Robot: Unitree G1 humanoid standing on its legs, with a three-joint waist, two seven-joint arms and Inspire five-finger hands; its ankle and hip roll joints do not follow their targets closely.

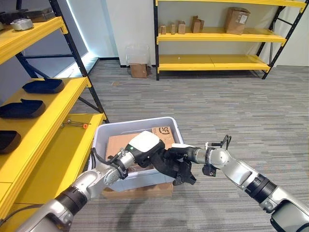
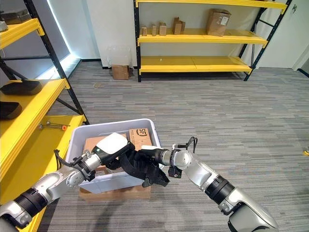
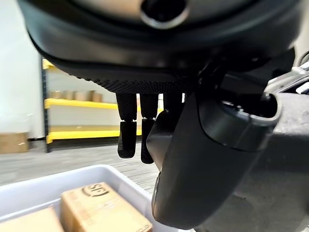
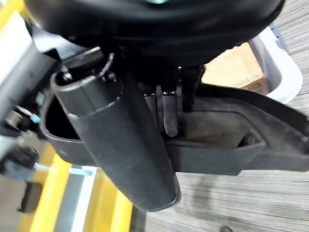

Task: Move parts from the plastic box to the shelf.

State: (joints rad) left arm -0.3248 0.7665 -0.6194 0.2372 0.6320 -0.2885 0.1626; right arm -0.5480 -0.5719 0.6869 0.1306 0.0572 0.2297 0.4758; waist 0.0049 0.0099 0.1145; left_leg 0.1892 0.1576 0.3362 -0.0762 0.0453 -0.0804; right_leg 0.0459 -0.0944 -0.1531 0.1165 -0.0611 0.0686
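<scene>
- Black plastic part [image 1: 176,169] is held up over the front right corner of the plastic box [image 1: 104,133], both hands on it.
- Left hand [image 1: 145,147] sits on the part's left end; its wrist view shows the fingers [image 3: 126,133] hanging straight down, thumb along the part. Can't tell whether they clamp it.
- Right hand [image 2: 153,155] comes in from the right; fingers [image 4: 169,113] reach inside the part's hollow, thumb down the outer wall, but it is opening to let go of the part.
- Box sits on a flat cardboard piece [image 1: 140,192] on the carpet, with cardboard cartons [image 1: 161,135] inside.
- Shelf [image 1: 46,116] stands just left of the box, with other black parts [image 1: 43,85] lying on it.
</scene>
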